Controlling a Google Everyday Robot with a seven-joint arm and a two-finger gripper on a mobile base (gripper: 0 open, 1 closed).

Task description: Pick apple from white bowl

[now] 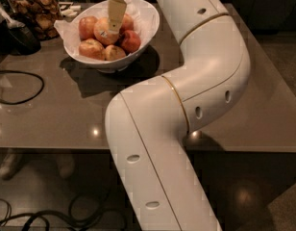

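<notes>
Nearest, the white arm (186,105) crosses the grey table (66,124) toward 12 o'clock. Beyond it, the white bowl (150,28) holds the apple (104,32) near its middle, with a deep red apple (131,41) at its 3 o'clock. The gripper (115,25) hangs straight down at the apple's top; I cannot tell whether it has closed. A good grasp likely needs the apple centred, then a vertical lift clear of its neighbours. A glass jar (35,11) stands at the bowl's 10 o'clock.

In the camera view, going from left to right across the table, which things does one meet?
Glass jar of brown snacks → glossy white bowl, where the gripper hangs over the pale stickered apple → white robot arm.
</notes>
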